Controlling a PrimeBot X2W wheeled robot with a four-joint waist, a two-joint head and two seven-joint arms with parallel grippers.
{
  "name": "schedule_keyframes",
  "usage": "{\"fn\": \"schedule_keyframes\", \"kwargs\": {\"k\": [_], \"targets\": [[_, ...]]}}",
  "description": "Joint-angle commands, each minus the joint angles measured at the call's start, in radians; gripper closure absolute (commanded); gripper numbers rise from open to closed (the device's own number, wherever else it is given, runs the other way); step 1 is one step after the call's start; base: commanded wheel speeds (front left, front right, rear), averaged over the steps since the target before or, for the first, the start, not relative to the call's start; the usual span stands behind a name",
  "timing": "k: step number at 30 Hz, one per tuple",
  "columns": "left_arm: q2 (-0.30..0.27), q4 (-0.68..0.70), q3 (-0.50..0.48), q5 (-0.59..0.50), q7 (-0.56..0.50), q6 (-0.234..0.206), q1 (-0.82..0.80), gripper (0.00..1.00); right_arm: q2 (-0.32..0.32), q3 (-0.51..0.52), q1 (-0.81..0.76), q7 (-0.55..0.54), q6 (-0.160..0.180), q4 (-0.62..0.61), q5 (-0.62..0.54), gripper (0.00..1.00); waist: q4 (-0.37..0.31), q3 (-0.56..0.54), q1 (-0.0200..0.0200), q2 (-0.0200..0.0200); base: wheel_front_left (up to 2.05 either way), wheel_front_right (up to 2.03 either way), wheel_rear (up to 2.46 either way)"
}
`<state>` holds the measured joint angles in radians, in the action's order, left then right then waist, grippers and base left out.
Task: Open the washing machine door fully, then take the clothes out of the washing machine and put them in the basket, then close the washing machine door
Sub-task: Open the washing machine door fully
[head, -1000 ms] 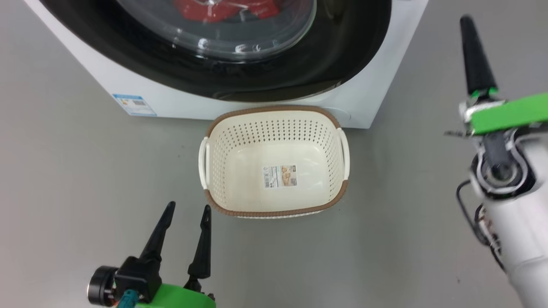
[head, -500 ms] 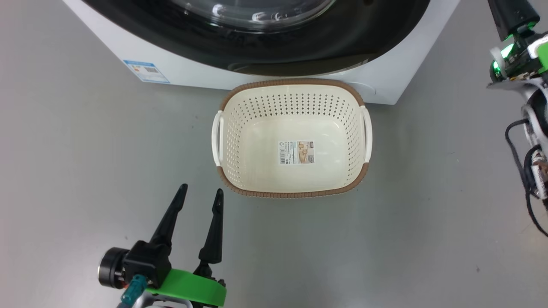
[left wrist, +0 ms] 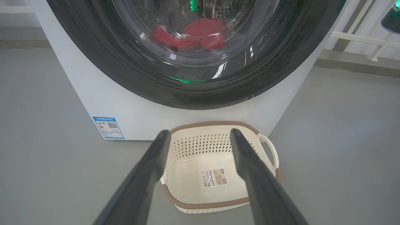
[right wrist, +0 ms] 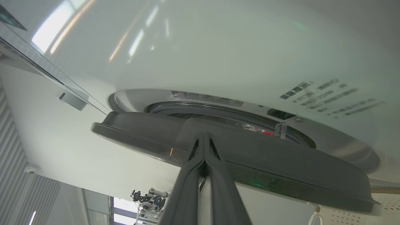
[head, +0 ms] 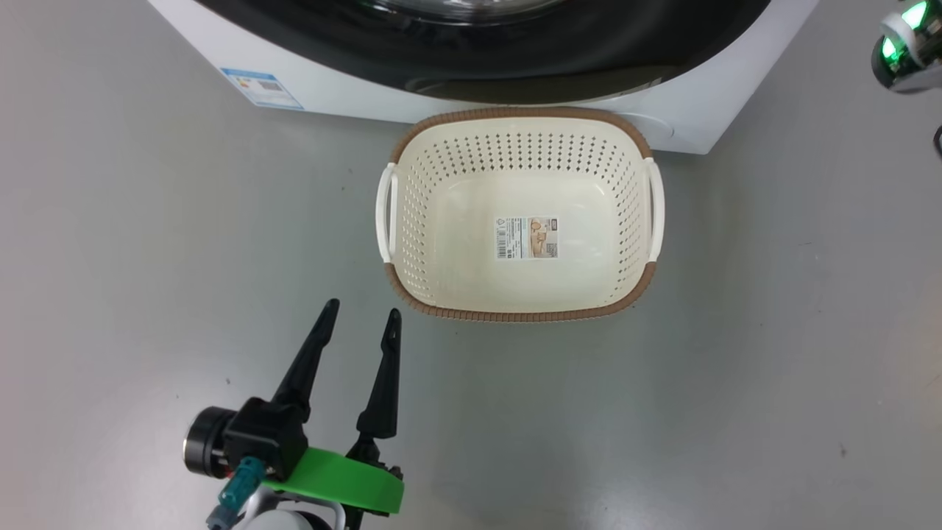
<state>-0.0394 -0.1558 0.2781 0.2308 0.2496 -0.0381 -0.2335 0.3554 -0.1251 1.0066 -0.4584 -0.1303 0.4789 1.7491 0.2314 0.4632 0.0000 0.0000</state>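
The washing machine (head: pixel 353 96) stands at the top of the head view, with the black rim of its door (head: pixel 515 51) above the basket (head: pixel 515 315), which sits empty on the floor against it. My left gripper (head: pixel 363 308) hovers open near the basket's front left corner, holding nothing. In the left wrist view the red clothes (left wrist: pixel 203 31) lie behind the door (left wrist: pixel 218 87) glass. In the right wrist view my right gripper (right wrist: pixel 203 135) is shut, its tips at the edge of the door (right wrist: pixel 265 168), which stands slightly ajar from the washing machine (right wrist: pixel 218 56).
Grey floor spreads on three sides of the basket. A blue label (head: pixel 261 87) marks the machine's lower left corner. My right wrist (head: pixel 901 44) with a green light shows at the top right. A white railing (left wrist: pixel 359 37) stands to the machine's right.
The head camera has shifted, so machine and basket sit higher and further right. My right arm has moved into the upper right corner. The left gripper stays open.
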Motion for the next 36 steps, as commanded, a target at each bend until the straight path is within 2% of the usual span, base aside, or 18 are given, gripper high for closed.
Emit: {"fn": "schedule_keyframes", "kwargs": {"k": [1, 9, 16, 36], "targets": [[-0.011, 0.02, -0.025, 0.011, 0.012, -0.012, -0.011, 0.0, 0.006, -0.006, 0.02, -0.015, 0.0, -0.014, 0.005, 1.0, 0.006, 0.008, 0.0, 0.0, 0.0, 0.0, 0.0], [-0.011, 0.025, 0.004, 0.031, 0.012, -0.021, -0.03, 0.0, 0.018, -0.037, 0.136, -0.127, 0.0, 0.123, -0.005, 1.0, 0.031, 0.037, 0.0, 0.0, 0.0, 0.0, 0.0], [-0.011, 0.026, 0.016, 0.043, 0.012, -0.03, -0.037, 0.0, 0.018, -0.051, 0.192, -0.161, 0.0, 0.182, -0.024, 1.0, 0.044, 0.043, 0.0, 0.0, 0.0, 0.0, 0.0], [-0.011, 0.01, 0.009, 0.033, 0.012, -0.021, -0.008, 0.0, -0.028, -0.088, 0.061, -0.234, 0.0, 0.145, -0.068, 1.0, 0.015, -0.047, 0.0, 0.0, 0.0, 0.0, 0.0]]}}
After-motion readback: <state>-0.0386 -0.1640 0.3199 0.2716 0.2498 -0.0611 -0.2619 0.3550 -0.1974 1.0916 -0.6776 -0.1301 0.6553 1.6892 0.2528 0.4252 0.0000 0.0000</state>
